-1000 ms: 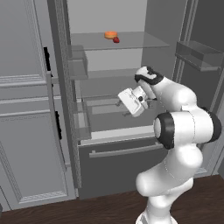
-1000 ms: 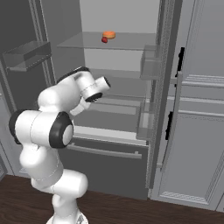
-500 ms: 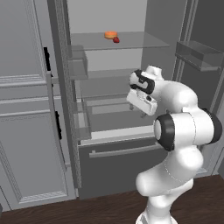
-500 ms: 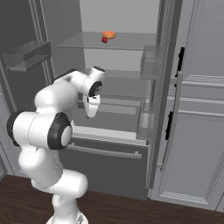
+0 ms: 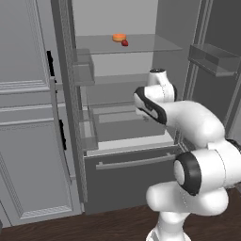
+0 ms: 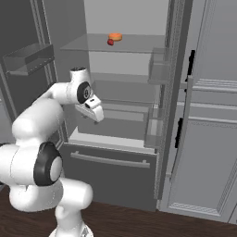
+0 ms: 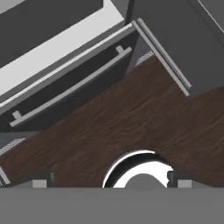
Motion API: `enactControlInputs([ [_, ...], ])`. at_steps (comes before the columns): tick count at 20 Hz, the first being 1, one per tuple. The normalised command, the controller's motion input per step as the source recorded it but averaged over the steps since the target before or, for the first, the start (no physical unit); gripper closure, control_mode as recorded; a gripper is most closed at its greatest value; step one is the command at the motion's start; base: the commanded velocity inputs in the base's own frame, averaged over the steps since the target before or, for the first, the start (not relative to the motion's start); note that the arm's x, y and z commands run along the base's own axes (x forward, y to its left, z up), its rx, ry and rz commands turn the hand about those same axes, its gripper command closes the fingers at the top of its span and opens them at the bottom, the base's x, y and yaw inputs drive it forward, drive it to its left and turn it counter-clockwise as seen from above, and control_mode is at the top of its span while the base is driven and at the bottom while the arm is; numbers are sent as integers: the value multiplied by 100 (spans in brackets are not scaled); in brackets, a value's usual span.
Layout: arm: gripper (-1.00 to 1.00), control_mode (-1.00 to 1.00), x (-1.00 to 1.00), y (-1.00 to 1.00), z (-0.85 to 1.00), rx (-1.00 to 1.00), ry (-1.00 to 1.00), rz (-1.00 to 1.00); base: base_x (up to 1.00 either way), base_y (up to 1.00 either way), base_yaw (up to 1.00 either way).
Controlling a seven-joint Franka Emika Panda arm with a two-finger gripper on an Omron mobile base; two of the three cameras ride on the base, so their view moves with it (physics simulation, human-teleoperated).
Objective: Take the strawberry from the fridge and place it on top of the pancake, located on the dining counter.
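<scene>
tool (image 6: 97, 115) now tipped toward floor

A glass shelf (image 5: 141, 46) high in the open fridge (image 5: 164, 19) carried the strawberry (image 5: 124, 43), which sat just beside a flat orange disc (image 5: 119, 37) near its middle.

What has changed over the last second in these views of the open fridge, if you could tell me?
The gripper has swung from facing the shelves to pointing down at the floor, lowering slightly. It took hold of nothing. The strawberry stays beside the orange disc on the fridge's top glass shelf, and both doors stay open.
</scene>
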Motion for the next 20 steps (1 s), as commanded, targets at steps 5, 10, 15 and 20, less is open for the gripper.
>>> enactControlInputs([
  [5, -100, -100, -79, -1, 14, -3, -11, 50, 0, 0, 0],
  [10, -100, -100, -68, -5, 33, 2, 0, 53, 0, 0, 0],
  [15, -100, -100, -44, 6, 54, -2, 5, 39, 0, 0, 0],
  [20, -100, -100, -49, 10, 5, -4, 2, 22, 0, 0, 0],
])
